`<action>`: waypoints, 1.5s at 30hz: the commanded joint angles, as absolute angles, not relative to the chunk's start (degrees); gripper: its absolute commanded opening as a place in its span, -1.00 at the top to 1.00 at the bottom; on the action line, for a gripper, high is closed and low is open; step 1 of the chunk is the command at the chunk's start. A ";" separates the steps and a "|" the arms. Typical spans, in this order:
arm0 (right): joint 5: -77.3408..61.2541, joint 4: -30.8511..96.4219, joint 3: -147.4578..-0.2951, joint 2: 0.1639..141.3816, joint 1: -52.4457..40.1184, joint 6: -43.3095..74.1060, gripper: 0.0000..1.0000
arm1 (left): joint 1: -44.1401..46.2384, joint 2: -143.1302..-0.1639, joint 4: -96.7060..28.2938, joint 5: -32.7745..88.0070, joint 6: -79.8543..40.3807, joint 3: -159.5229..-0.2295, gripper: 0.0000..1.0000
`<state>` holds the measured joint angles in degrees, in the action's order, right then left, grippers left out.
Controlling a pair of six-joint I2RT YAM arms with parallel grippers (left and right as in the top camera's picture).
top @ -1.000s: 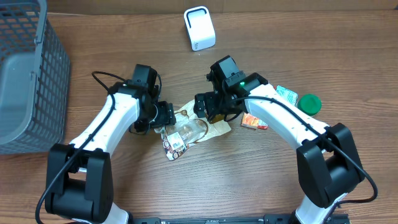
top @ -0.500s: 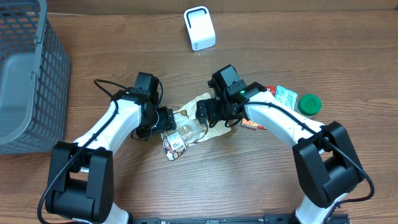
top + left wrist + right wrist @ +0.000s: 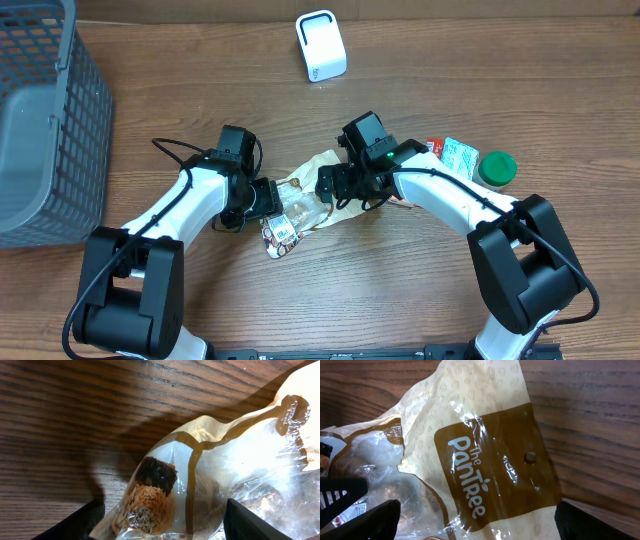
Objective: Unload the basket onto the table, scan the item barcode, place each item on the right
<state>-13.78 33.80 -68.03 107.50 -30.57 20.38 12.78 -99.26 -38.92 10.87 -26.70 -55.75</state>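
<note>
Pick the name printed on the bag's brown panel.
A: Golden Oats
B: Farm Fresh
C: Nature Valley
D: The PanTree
D: in the right wrist view the bag carries white letters reading The PanTree on its brown panel.

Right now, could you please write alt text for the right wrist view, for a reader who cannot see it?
A crinkled cream bag with a brown panel reading "The Pantree" and a clear window lies on a wooden table. The right gripper hangs above it, its dark fingers spread wide at the lower corners.
</note>
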 commanded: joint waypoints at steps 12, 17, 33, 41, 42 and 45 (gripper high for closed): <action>-15.94 28.56 -63.20 106.52 -32.56 29.23 -0.94 | 13.17 -99.70 -38.81 9.72 -27.27 -54.46 -0.34; -15.53 23.66 -59.83 106.52 -33.91 34.57 -0.94 | 13.17 -99.70 -38.76 9.67 -27.27 -54.46 -0.34; -19.73 21.21 -59.83 106.52 -35.09 36.10 -0.95 | 13.17 -99.70 -38.48 9.69 -27.27 -54.46 -0.22; -19.57 20.99 -59.83 106.52 -36.47 39.51 -0.91 | 13.17 -99.70 -38.22 9.72 -27.29 -54.48 -0.07; -19.57 20.86 -59.83 106.52 -36.71 39.48 -0.91 | 13.17 -99.70 -38.22 9.69 -27.27 -54.46 -0.04; -19.57 20.84 -59.83 106.52 -37.04 40.51 -0.91 | 13.17 -99.70 -38.24 9.72 -27.27 -54.46 -0.01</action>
<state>-18.24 21.02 -60.95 106.34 -36.03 38.79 12.78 -99.26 -38.48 10.41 -26.92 -55.42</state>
